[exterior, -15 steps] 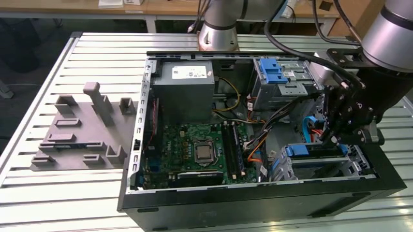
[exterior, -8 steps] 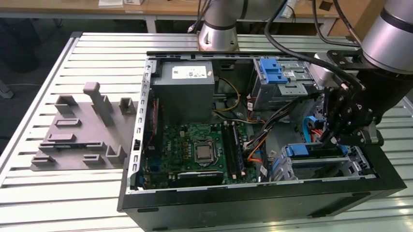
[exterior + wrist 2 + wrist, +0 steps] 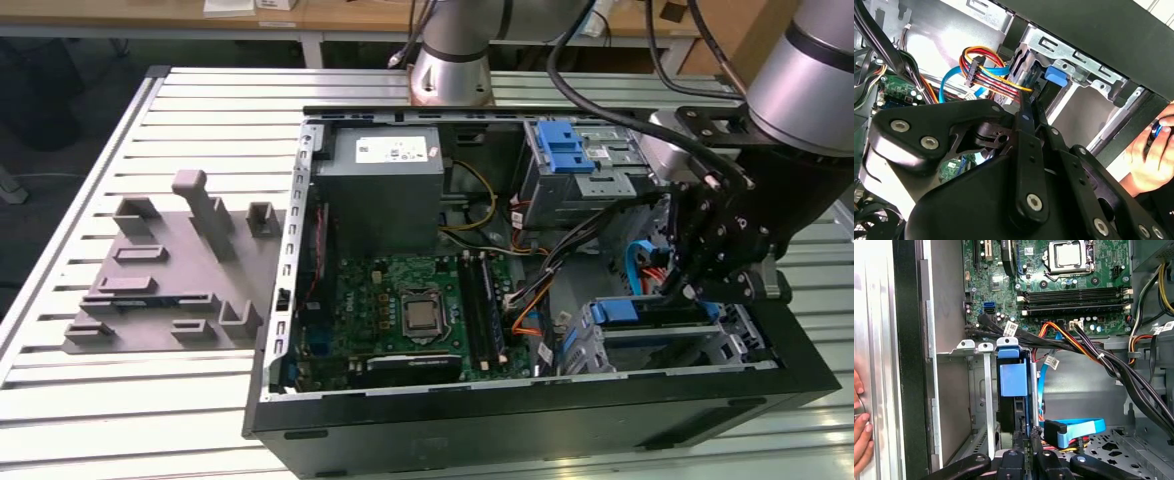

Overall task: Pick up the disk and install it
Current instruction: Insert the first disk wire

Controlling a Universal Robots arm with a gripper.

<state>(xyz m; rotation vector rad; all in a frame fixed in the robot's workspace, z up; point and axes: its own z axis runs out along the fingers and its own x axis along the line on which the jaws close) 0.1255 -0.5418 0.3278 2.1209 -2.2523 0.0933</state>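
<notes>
The disk (image 3: pixel 647 312) sits in the lower drive cage (image 3: pixel 727 350) at the corner of the open computer case, on the exterior view's right. Its blue carrier tab (image 3: pixel 1013 382) faces the first wrist view, and the drive stands edge-on in the slot behind that tab. In the second wrist view the tab (image 3: pixel 1056 76) shows in the metal cage. My gripper (image 3: pixel 697 290) hangs right over this cage. The fingers are nearly shut, and the gripper (image 3: pixel 1027 437) meets the disk's near edge. From the second wrist view, the gripper (image 3: pixel 1026 102) points into the bay.
A grey power-supply box (image 3: pixel 384 190) and the motherboard (image 3: pixel 414 310) lie in the case. An upper cage holds another blue caddy (image 3: pixel 567 148). Orange, black and blue cables (image 3: pixel 1089 347) run beside the bay. A person's hand (image 3: pixel 1149 155) rests at the case edge. A grey fixture (image 3: pixel 167 270) lies outside the case.
</notes>
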